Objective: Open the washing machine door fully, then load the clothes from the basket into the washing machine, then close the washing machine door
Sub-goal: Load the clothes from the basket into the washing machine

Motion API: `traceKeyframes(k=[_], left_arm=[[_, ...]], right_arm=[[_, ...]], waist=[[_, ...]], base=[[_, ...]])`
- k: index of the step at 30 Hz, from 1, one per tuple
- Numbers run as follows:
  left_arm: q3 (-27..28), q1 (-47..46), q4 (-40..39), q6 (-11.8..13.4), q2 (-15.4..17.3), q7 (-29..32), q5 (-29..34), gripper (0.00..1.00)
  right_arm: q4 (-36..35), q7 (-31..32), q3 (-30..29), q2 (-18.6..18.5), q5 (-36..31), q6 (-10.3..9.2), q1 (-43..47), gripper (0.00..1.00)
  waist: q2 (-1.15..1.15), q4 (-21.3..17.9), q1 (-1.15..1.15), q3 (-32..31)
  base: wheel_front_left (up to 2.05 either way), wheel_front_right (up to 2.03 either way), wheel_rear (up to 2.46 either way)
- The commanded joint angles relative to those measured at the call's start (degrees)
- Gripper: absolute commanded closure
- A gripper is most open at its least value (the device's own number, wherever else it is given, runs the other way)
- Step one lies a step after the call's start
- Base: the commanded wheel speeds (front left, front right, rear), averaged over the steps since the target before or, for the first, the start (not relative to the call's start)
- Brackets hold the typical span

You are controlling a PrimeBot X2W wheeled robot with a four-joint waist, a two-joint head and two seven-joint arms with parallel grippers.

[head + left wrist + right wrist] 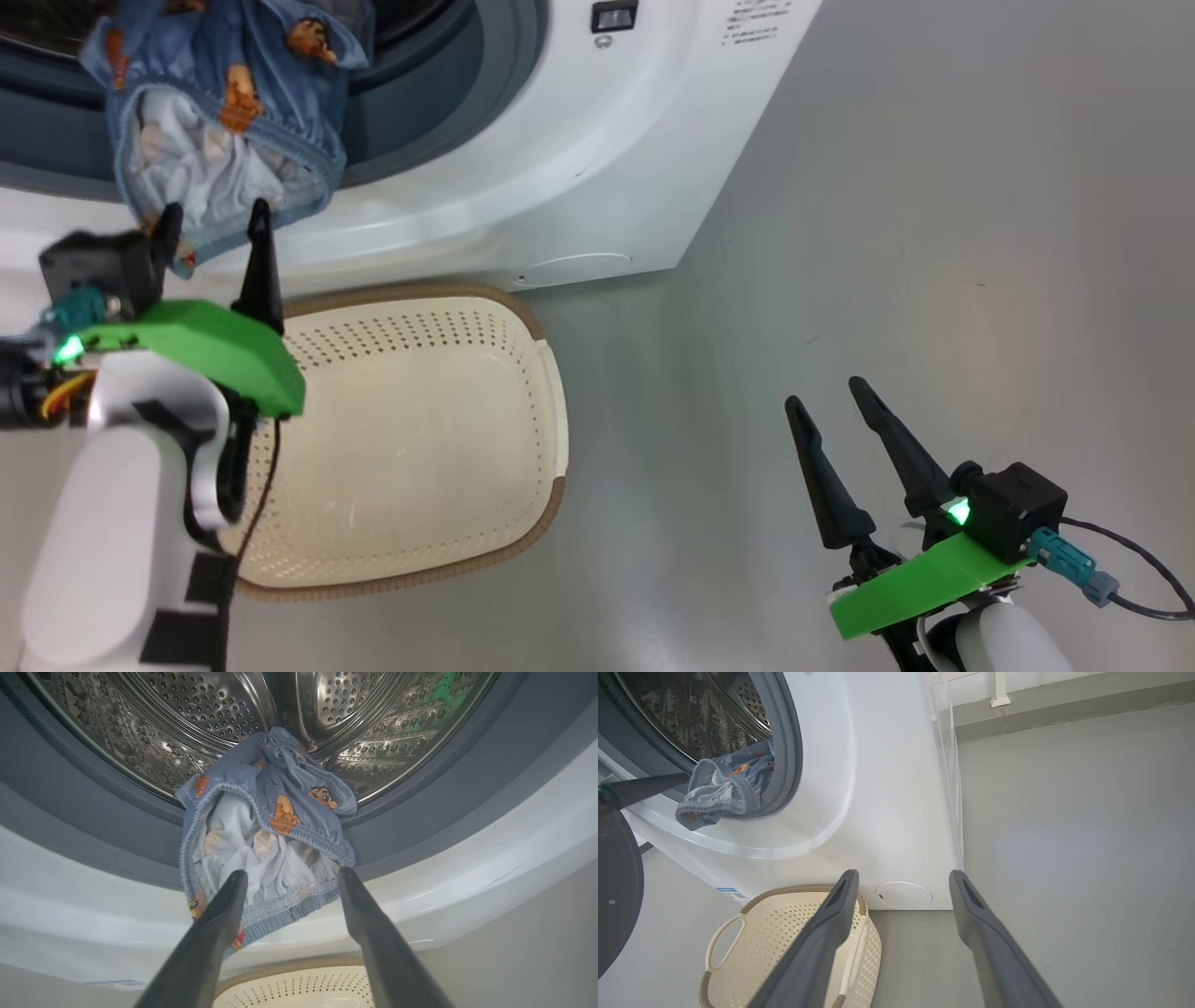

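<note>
The clothes (pixel 266 844) are draped over the seal (pixel 93 812), the left pincer (pixel 292 872) is held spread just before them, and the right pincer (pixel 825 391) is spread over bare floor.

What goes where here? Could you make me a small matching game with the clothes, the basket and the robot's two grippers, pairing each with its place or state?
Things:
1. clothes
2. basket
3. left gripper
4. right gripper

Places or states:
A. open, over bare floor
B. standing on the floor in front of the washing machine
C. draped over the lower lip of the machine's round opening
D. open, close to the hanging hem of the garment

Pairs: 1-C, 2-B, 3-D, 4-A
</note>
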Motion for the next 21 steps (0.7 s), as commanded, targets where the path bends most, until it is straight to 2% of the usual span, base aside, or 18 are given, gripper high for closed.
traceKeyframes(k=[1, 9, 21], left_arm=[[1.4, -2.0, -0.2, -0.1, 2.2, 0.4, 1.0, 0.00], [-0.2, -9.1, 10.6, 0.5, 5.2, 2.8, 4.1, 0.00], [-1.9, -15.5, 20.4, 1.1, 7.9, 2.8, 6.7, 0.00]], right_arm=[[-1.0, -0.3, 1.4, 0.3, 0.3, 0.09, -0.4, 0.00], [-1.0, -0.3, 1.7, 0.7, 0.5, 0.09, -0.6, 0.00], [-1.1, -0.3, 1.7, 1.1, 0.5, 0.09, -0.3, 0.00]], waist=[[0.00, -0.5, 0.00, 0.3], [0.00, -2.0, 0.00, 1.1], [0.00, -2.8, 0.00, 1.7]], base=[[0.00, 0.00, 0.00], [0.00, 0.00, 0.00], [0.00, 0.00, 0.00]])
